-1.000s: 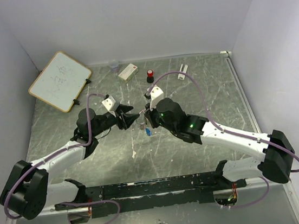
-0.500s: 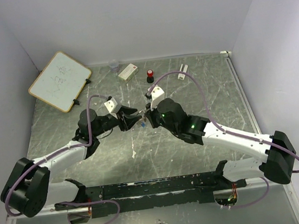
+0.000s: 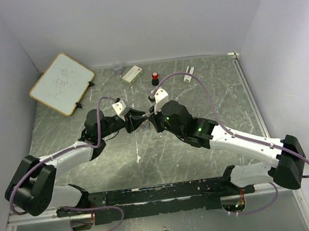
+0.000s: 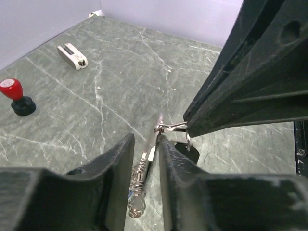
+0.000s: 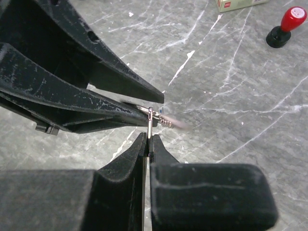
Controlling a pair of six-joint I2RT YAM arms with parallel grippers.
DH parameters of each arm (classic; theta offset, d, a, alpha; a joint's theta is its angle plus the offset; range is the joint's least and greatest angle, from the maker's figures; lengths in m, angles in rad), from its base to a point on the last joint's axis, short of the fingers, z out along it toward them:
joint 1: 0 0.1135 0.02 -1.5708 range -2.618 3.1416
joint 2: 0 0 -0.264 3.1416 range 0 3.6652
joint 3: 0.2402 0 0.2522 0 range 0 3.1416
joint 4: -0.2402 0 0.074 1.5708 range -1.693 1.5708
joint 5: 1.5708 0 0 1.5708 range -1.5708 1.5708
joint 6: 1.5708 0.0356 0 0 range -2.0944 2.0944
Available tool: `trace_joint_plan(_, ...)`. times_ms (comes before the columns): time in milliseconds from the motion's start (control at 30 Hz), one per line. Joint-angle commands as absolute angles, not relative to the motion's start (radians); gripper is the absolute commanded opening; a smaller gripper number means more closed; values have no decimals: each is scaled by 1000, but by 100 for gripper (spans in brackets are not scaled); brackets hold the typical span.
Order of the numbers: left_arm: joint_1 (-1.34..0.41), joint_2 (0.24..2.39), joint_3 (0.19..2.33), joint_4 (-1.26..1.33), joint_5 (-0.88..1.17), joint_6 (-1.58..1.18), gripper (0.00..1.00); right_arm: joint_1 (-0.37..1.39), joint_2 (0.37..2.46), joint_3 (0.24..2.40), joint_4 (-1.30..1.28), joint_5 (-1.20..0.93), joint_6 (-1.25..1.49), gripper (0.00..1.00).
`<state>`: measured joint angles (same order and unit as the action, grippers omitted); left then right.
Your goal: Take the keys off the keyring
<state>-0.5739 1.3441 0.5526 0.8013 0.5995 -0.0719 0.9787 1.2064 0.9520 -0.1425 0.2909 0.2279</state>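
keys are hanging right at our fingertips, folks, and none of them is looking free of the keyring yet. nearest to us, the left claw is sitting with its fingers only a sliver apart, and a coiled metal charm with a clear bead end is running lengthwise through that gap. we are not able to tell whether the pads are pinching it or merely flanking it. just beyond, the right claw is facing it from the opposite side, fingers pressed together on the thin wire of the ring and holding the loop up off the table. a black-headed key is dangling just under that grip, and the charm is meeting the wire at its far end, so both are reading as threaded on. we are judging the job as barely under way: the ring is being held firm, the charm is sitting between the left fingers, and every key is waiting its turn. we are not spotting any freed key. farther back, well apart from the action, a red-and-black knob and a small white block are sitting, and a whiteboard is lying at the far left.
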Motion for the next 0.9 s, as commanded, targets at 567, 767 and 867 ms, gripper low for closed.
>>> trace_joint_plan(567,-614,1195,692,583,299,191,12,990,1206,949,-88,282,235,10)
trace_joint_plan(767,-620,1177,784,452,336,269,10,993,1137,860,28,331,216,15)
trace_joint_plan(867,-621,1161,815,381,351,286,10,993,1085,796,95,364,204,18)
